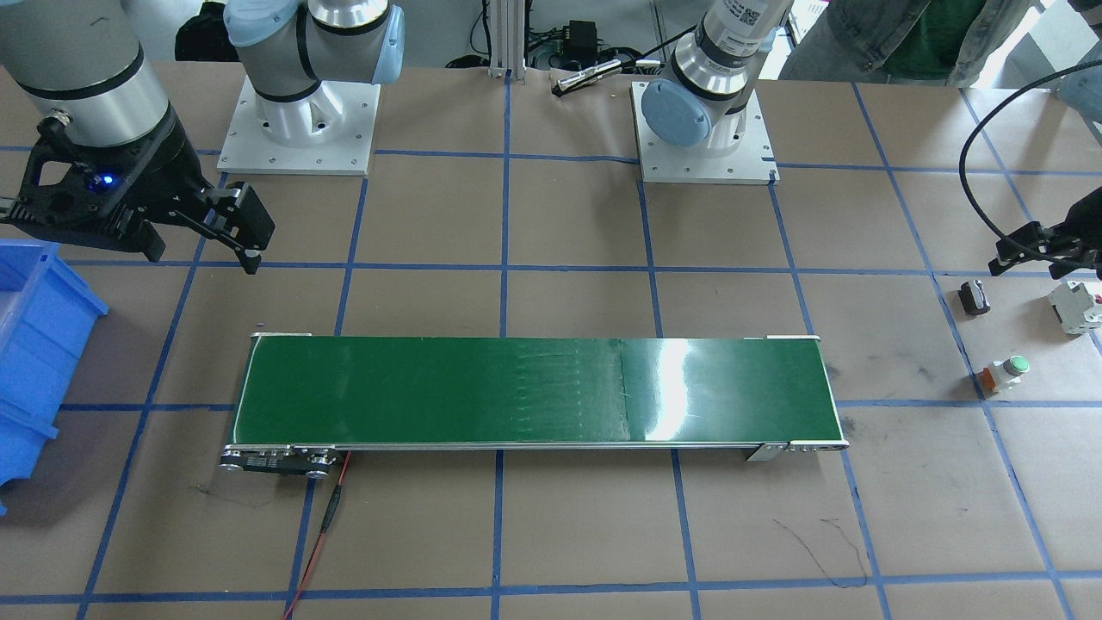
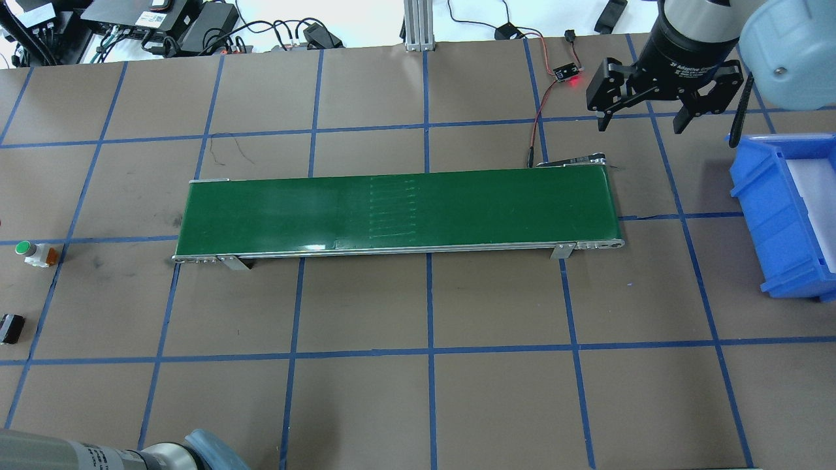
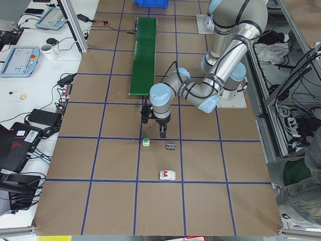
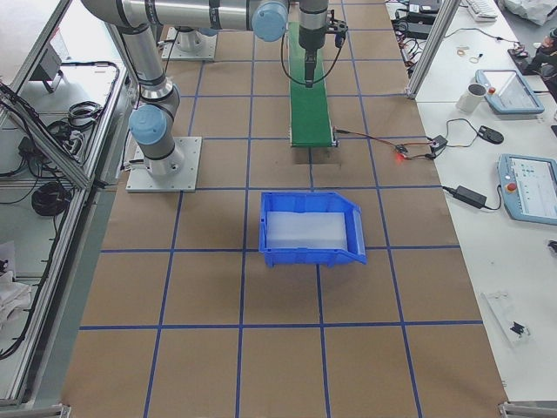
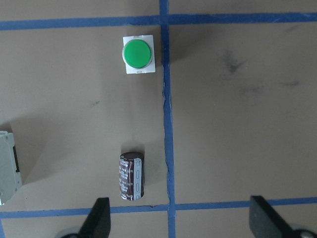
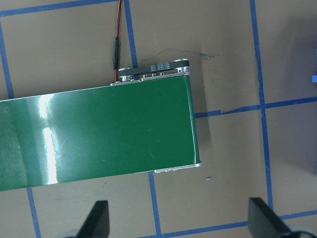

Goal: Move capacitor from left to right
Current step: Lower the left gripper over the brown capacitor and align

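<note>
**Step in hand.** The task stood at the approach to the pick, and nothing had yet been grasped. The capacitor (image 5: 132,176) lay on its side on the brown table at the robot's left end, just beside a line of blue tape. A green push-button (image 5: 137,54) sat near it and a white boxy part (image 5: 7,168) lay a little further off. The capacitor touched neither.

**Left gripper.** The left gripper (image 5: 181,220) hovered above this group with its fingers (image 5: 99,218) spread wide and nothing between them.

**Position relative to the fingers.** In the wrist view the capacitor was not centred in the gap. It lay ahead of the line joining the two tips, close to the view-left finger and well apart from the other. Its long axis ran across the closing line, so the fingers would meet its round sides. The side view suggested the fingertips were clear above the table, but the exact clearance could not be judged.

**Right gripper.** The right gripper (image 2: 640,124) hung over the far end of the green belt (image 2: 392,209), near the blue bin (image 2: 777,215). Its fingers were likewise spread and empty.

**Next move, as judged.** The left gripper would need to:
- shift towards the capacitor until the part sat midway between the fingers;
- descend to table level;
- close.

The part was small and round and could roll or be knocked aside by the nearer finger if the centring was poor.
</note>
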